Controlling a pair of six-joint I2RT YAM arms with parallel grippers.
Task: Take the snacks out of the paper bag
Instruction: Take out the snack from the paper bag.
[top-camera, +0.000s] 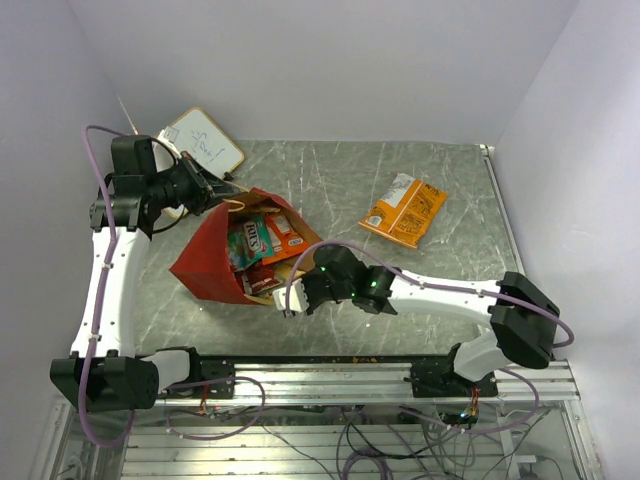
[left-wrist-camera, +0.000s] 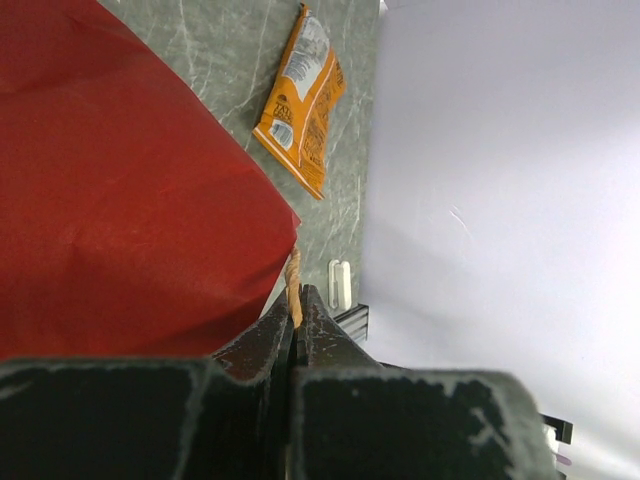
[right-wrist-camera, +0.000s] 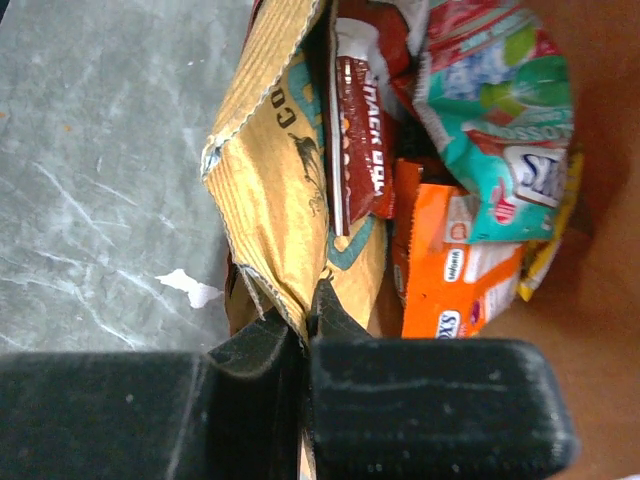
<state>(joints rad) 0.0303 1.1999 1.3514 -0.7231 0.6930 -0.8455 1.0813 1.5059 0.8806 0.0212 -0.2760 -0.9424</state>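
Pinching tan loop handle (left-wrist-camera: 293, 272) of paper bag (top-camera: 212, 265) w/ L gripper (left-wrist-camera: 298, 318), jaws closed on it at bag's far rim. Tipped over at L-centre of table (top-camera: 330, 180), mouth open toward R arm. Clamping tan packet (right-wrist-camera: 275, 200) w/ R gripper (right-wrist-camera: 303, 322) at bag mouth; jaws tight on crinkled corner. Inside bag: teal packet (right-wrist-camera: 495, 120), red packet (right-wrist-camera: 360, 140), orange packet (right-wrist-camera: 450, 280), packed tog. Out on table, well apart to R: second orange packet (top-camera: 404, 211), flat. Behind L arm: whiteboard (top-camera: 205, 140).
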